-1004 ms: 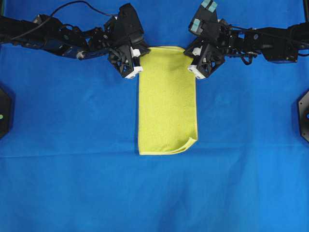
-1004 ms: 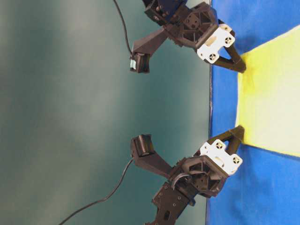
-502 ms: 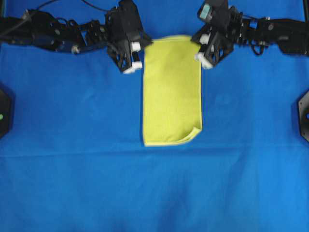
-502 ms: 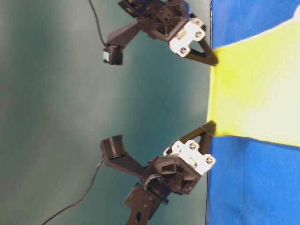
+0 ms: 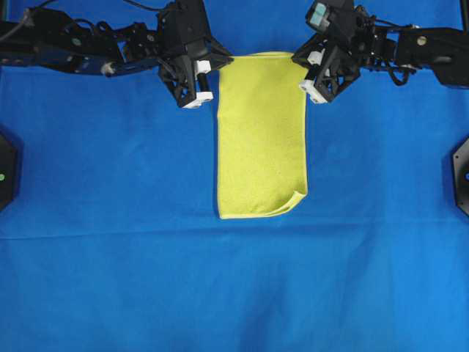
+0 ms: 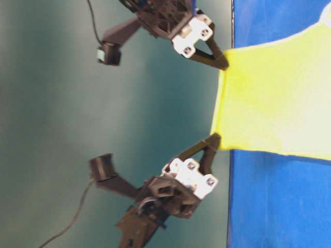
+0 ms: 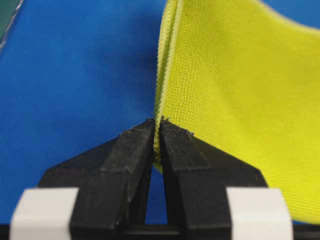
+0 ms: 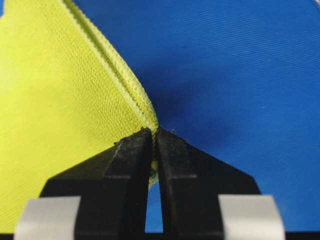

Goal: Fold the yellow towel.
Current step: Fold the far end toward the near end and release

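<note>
The yellow towel (image 5: 261,139) lies as a long folded strip on the blue cloth, its near right corner (image 5: 295,199) curled over. My left gripper (image 5: 221,64) is shut on the strip's far left corner and my right gripper (image 5: 299,60) is shut on its far right corner. In the left wrist view the hem of the towel (image 7: 240,90) is pinched between the black fingertips of the left gripper (image 7: 156,122). The right wrist view shows the towel (image 8: 60,100) clamped the same way by the right gripper (image 8: 154,131). From table level the far end of the towel (image 6: 274,98) hangs stretched above the table.
The large blue cloth (image 5: 110,242) covers the whole table. Black mounts sit at the left edge (image 5: 6,169) and the right edge (image 5: 462,172). The arms reach in from the left and right sides, and a dark green wall (image 6: 77,129) stands behind them.
Both grippers have risen and pulled back with the far corners still pinched. The towel's far end has come off the cloth and its near edge has slid a little away from the table's front.
</note>
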Controlling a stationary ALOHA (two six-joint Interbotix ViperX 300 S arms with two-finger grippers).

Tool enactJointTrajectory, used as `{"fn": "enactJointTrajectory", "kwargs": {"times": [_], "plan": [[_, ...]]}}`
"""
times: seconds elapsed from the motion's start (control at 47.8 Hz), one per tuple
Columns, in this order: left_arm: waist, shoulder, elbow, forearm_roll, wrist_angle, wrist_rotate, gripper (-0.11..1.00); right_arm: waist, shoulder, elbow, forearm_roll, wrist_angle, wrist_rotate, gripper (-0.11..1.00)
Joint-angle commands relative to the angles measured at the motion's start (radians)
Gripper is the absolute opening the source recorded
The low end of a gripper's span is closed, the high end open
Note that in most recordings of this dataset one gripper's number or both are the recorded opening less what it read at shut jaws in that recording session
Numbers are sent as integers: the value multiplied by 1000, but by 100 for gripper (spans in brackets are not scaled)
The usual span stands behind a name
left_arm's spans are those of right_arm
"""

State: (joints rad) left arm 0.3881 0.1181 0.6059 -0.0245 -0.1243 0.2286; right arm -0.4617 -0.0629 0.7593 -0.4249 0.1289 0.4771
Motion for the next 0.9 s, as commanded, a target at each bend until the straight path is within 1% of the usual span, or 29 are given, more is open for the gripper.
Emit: {"fn": "enactJointTrajectory", "kwargs": {"times": [0.0,0.105,0.23,0.397,0.586,0.69,0.878], "plan": [[-32,-64,5,0,44,-5,4,35,-64,6,9,37,0,5],[-92,-97,32,0,74,-25,4,103,-117,31,29,72,2,5],[-183,-118,72,0,81,-54,4,195,-163,66,72,101,2,5],[-288,-127,104,0,94,-78,4,308,-172,91,137,126,2,5],[-400,-109,103,-2,104,-81,4,399,-155,91,195,133,3,5],[-433,-80,103,-2,95,-95,4,434,-130,92,210,133,18,5],[-459,-25,107,-2,64,-132,4,463,-64,92,210,129,66,5]]}}
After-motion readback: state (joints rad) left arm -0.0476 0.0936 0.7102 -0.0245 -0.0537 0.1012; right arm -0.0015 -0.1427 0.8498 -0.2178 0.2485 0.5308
